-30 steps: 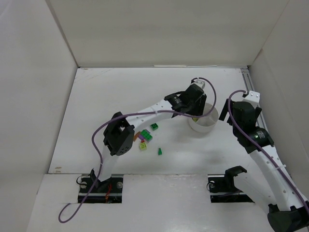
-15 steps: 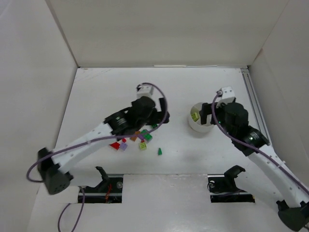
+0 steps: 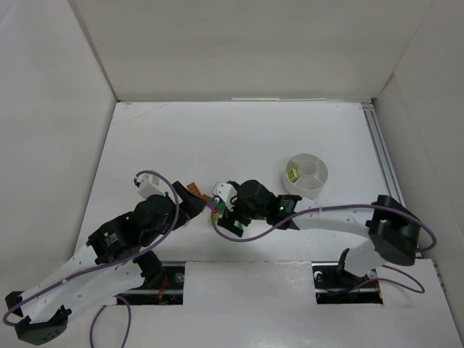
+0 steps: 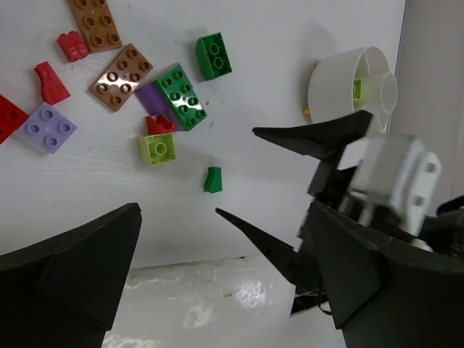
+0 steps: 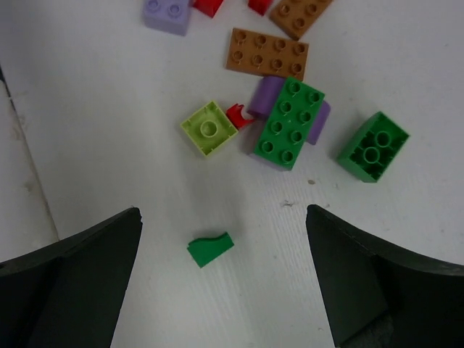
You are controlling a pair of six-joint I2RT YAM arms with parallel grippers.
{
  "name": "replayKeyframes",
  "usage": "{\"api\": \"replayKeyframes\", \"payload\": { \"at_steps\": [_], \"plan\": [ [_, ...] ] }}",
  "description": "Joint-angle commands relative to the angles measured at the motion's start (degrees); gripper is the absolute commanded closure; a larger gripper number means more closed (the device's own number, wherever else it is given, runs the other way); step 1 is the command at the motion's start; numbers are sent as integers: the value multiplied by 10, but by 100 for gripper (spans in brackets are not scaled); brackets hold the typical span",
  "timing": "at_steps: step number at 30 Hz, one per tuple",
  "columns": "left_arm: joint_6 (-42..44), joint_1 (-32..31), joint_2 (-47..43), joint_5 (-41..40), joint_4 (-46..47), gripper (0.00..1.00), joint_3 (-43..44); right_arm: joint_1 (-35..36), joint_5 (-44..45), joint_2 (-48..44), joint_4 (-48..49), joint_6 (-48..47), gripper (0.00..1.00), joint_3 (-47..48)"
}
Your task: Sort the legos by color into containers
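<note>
On the white desk point(image 3: 145, 145), the round dish point(image 3: 305, 175) sits at the right. The left gripper point(image 4: 225, 209) and right gripper point(image 5: 222, 214) hang over the bricks point(image 5: 288, 123), jaws wide apart, holding nothing. The bricks lie loose, left of the dish.

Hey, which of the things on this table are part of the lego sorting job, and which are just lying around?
For the job: loose legos in red, orange-brown, green, lime and lilac; the divided white dish; the lime lego in it.
Just there: purple cable; rail at the right edge of the table.
</note>
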Motion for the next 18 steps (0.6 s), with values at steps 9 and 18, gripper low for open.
{"api": "replayKeyframes", "payload": {
  "at_steps": [9, 18],
  "plan": [
    [-42, 0, 16, -35, -48, 0, 21, 67, 178, 161, 36, 252, 9, 110],
    [-48, 0, 16, -35, -48, 0, 8, 73, 237, 226, -46, 388, 20, 165]
  ]
}}
